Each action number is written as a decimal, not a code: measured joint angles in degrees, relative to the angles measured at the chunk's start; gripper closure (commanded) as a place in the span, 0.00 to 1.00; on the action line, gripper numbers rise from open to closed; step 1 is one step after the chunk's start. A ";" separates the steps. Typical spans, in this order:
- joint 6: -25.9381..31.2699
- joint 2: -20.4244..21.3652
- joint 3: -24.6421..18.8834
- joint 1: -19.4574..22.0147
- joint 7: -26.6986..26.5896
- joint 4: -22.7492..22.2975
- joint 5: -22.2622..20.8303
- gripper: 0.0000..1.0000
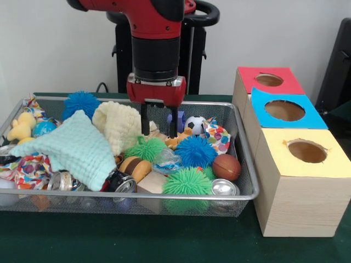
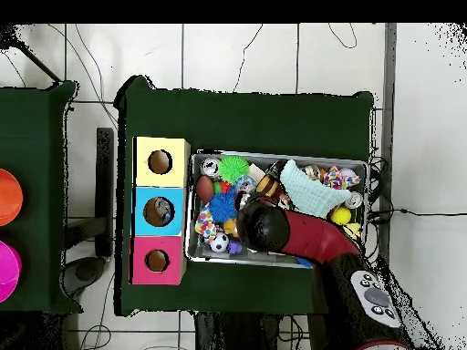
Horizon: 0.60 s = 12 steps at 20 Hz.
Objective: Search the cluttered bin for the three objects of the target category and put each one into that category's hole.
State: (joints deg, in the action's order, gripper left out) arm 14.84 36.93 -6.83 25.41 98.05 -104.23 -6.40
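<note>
My gripper [image 1: 159, 129] hangs open over the back middle of the wire bin [image 1: 164, 195], its fingertips just above the clutter between a cream cloth [image 1: 118, 125] and a blue spiky ball [image 1: 194, 152]. Nothing is held. Around it lie a soccer ball [image 1: 194, 125], a mini basketball [image 1: 226, 166], green spiky balls [image 1: 187, 182], a second blue spiky ball [image 1: 81, 103], cans [image 1: 224, 188] and a mint cloth [image 1: 77, 150]. In the overhead view the arm [image 2: 301, 239] covers the gripper; the soccer ball [image 2: 219, 241] and basketball [image 2: 204, 189] show beside it.
Three wooden boxes with round holes stand beside the bin: red top [image 1: 249, 81], blue top [image 1: 315, 118], yellow top [image 1: 279, 161]. A yellow plush duck [image 1: 22, 126], a wooden block [image 1: 153, 183] and patterned cloths also fill the bin.
</note>
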 measured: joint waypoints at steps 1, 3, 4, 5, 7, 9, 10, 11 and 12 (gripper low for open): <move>0.00 -0.18 0.00 0.00 0.00 0.01 0.00 0.00; 0.00 -0.70 0.00 0.00 0.00 0.02 0.00 0.00; 0.00 -1.07 -0.01 0.00 0.00 0.01 0.00 0.00; 0.00 -1.66 -0.02 0.00 0.00 0.02 0.00 0.00; -0.01 -2.30 -0.03 -0.05 0.00 0.02 0.00 0.00; 0.00 -2.86 -0.03 -0.14 0.00 0.02 0.00 0.00; -0.01 -3.24 -0.04 -0.23 0.00 0.03 0.01 0.00; -0.01 -3.51 -0.04 -0.29 0.00 0.04 0.00 0.00; -0.02 -3.84 -0.04 -0.37 0.00 0.07 0.01 0.00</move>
State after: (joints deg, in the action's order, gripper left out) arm 14.81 33.09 -6.87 25.03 98.05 -104.16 -6.39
